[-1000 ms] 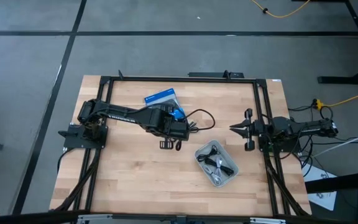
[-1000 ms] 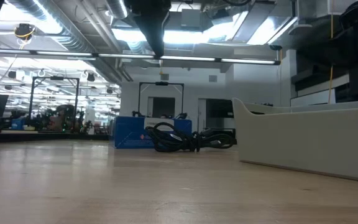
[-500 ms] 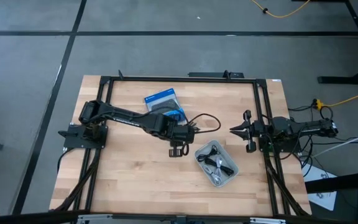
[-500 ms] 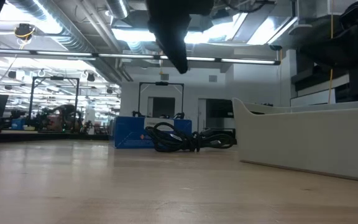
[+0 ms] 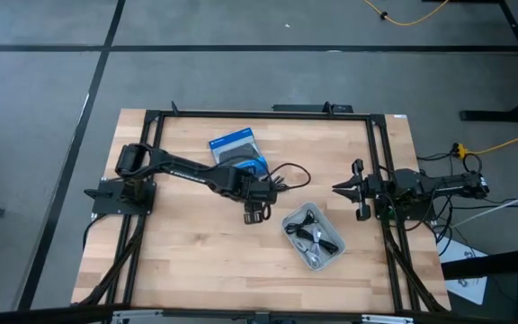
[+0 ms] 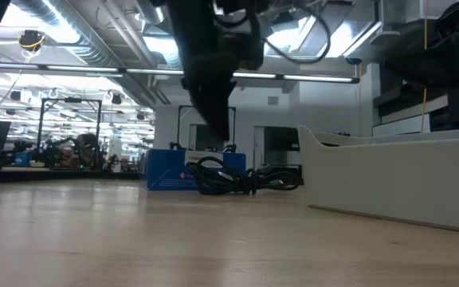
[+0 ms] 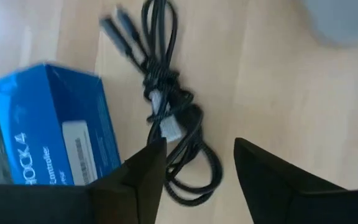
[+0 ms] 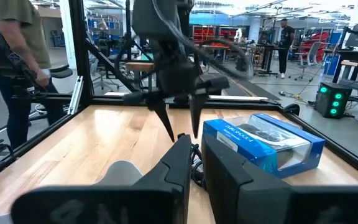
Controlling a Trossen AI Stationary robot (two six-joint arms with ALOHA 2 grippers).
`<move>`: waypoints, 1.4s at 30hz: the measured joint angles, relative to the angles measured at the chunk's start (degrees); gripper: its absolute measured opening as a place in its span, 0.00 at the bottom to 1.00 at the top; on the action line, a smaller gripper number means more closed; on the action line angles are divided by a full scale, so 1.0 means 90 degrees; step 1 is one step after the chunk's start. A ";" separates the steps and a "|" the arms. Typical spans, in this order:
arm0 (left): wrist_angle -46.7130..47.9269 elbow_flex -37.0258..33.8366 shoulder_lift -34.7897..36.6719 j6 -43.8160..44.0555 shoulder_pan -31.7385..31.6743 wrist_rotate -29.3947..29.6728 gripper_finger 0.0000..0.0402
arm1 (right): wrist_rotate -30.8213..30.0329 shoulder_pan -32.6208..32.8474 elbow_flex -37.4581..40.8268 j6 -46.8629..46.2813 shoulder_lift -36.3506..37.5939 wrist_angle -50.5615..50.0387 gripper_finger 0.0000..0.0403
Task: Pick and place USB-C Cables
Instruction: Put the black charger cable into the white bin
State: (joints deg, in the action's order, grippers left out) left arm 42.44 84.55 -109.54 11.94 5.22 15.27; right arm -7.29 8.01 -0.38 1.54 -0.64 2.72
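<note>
A loosely coiled black USB-C cable (image 5: pixel 283 175) (image 7: pixel 166 106) (image 6: pixel 231 177) lies flat on the wood beside the blue box (image 5: pixel 236 148) (image 7: pixel 53 130). My left gripper (image 5: pixel 256 215) (image 7: pixel 199 167) (image 8: pixel 180 121) hangs open above the table, its fingers pointing down, just on the near side of that cable and touching nothing. The pale grey tray (image 5: pixel 333 257) (image 6: pixel 397 179) holds black and whitish-silver cables (image 5: pixel 311 236). My right gripper (image 5: pixel 337 187) (image 8: pixel 197 168) waits shut at the table's right edge.
The blue box stands close behind the cable on its far left side. The tray lies to the right of my left gripper, toward the near edge. Black frame rails (image 5: pixel 259 114) run round the table. People (image 8: pixel 14 56) stand in the room beyond.
My left gripper has moved a little toward the table's right and near edge, then come down toward the table beside the loose black cable. The cable, box and tray have stayed where they were.
</note>
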 joint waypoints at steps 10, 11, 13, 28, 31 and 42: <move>-0.1320 -0.1005 0.0005 -0.0038 -0.0300 0.0022 0.47 | 0.0513 0.0000 -0.0002 0.0002 0.0000 -0.0090 0.11; -0.1465 -0.1104 0.0005 -0.0041 -0.0325 0.0009 0.47 | 0.0569 -0.0002 -0.0002 -0.0003 0.0000 -0.0095 0.11; -0.1752 -0.1287 0.0005 -0.0043 -0.0358 -0.0122 0.47 | 0.0627 0.0000 -0.0002 -0.0091 0.0000 -0.0101 0.11; -0.1839 -0.1802 0.0019 0.0317 0.0051 -0.0335 0.26 | 0.0656 0.0000 -0.0002 -0.0165 0.0000 -0.0107 0.11; -0.1791 -0.1814 0.0010 0.0355 0.0195 -0.0334 0.06 | 0.0656 -0.0002 -0.0002 -0.0154 0.0000 -0.0107 0.11; 0.0524 -0.0245 -0.0010 0.0661 0.0736 0.0597 0.00 | 0.0656 -0.0002 -0.0002 -0.0148 0.0000 -0.0109 0.11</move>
State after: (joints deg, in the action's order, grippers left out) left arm 47.16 82.34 -109.62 17.89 11.84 20.64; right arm -1.39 7.99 -0.40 0.21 -0.64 1.74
